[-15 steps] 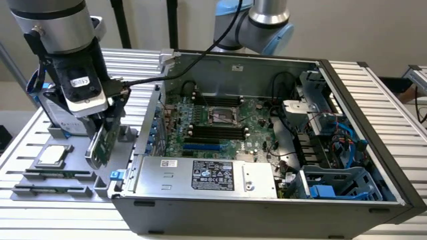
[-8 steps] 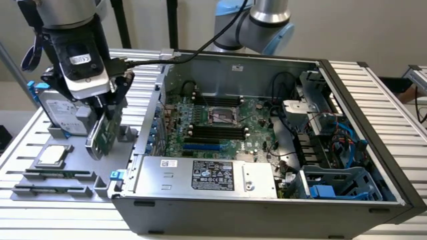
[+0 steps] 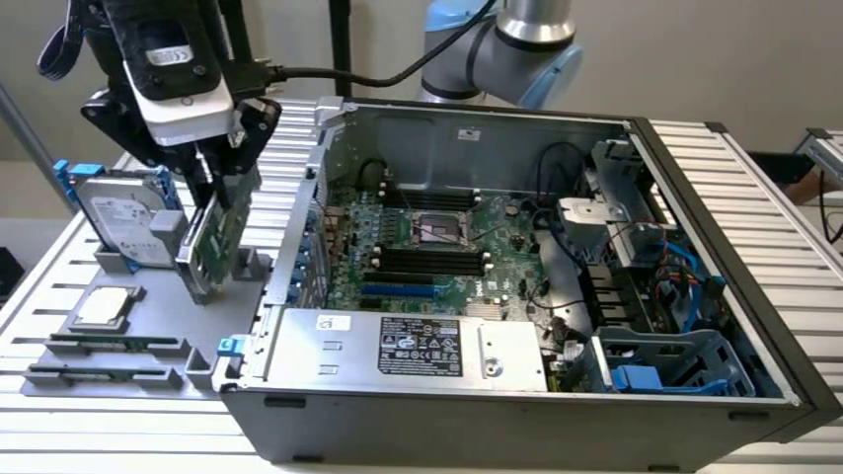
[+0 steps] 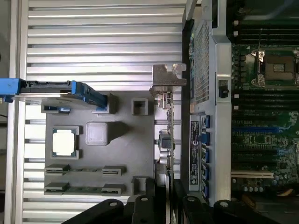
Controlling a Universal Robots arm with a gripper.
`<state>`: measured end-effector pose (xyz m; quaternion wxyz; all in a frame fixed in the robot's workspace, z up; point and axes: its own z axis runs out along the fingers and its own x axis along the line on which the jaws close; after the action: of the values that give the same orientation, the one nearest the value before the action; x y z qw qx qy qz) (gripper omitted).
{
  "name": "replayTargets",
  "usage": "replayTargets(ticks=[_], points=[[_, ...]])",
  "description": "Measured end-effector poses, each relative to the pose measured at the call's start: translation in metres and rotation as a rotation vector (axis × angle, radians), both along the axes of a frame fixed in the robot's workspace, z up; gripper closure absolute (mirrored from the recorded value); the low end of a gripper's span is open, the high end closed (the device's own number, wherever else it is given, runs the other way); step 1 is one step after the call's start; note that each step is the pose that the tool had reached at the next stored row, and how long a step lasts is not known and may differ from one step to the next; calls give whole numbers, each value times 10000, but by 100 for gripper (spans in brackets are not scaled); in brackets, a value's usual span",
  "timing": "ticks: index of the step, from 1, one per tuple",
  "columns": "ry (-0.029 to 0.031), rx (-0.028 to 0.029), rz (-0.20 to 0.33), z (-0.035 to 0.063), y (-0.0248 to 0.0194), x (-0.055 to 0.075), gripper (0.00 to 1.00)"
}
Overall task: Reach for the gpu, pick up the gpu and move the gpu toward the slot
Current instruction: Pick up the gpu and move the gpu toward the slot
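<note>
my gripper (image 3: 217, 188) hangs over the grey plastic fixture tray (image 3: 145, 296), its dark fingers (image 3: 200, 178) down at the top edge of the gpu (image 3: 211, 242). the gpu hangs on edge from my gripper, lifted out of its holder on the tray, a thin flat green board with a bent silver metal bracket (image 4: 168, 77) at one end, just beside the perforated side wall of the computer case (image 3: 527, 276). in the wrist view the card (image 4: 169, 135) reads as a narrow strip running straight into the gap between my black fingers (image 4: 145, 205); they sit on either side of it, pressed against the board.

on the tray beside the card, a silver hard drive (image 3: 121, 222) with blue rails stands upright, and a small square shiny processor chip (image 3: 109, 308) lies flat in its pocket. the case lies open, showing the green motherboard (image 3: 435, 252) with its black slots, on a ribbed aluminium table (image 3: 764, 188).
</note>
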<state>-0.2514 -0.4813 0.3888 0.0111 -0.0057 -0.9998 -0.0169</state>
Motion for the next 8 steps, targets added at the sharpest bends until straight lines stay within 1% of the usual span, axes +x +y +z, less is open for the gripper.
replayTargets(ticks=[4, 8], points=[[19, 19, 6, 183, -10, 169, 74], [67, 29, 6, 351, -17, 351, 74]])
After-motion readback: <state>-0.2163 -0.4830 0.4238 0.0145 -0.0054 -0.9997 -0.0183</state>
